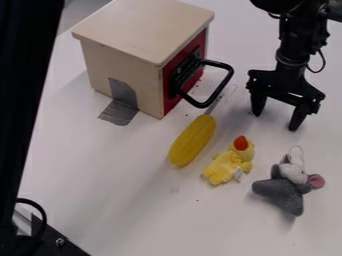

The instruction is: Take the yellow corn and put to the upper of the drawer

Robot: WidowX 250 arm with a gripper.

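My gripper [275, 118] hangs at the upper right, its two fingers spread wide apart with nothing between them. The yellow corn [192, 140] lies on the white table, left of and below the gripper, just in front of the drawer box's black handle. The drawer box [141, 24] stands at the upper left, with a flat light wooden top that has nothing on it. Its red front [171, 74] faces right and looks closed.
A yellow plush duck [228, 162] lies right of the corn, and a grey plush mouse [284, 186] lies farther right. The black handle [223, 85] sticks out from the box. Grey tape [123, 105] holds the box to the table [127, 200]. A dark post stands along the left edge.
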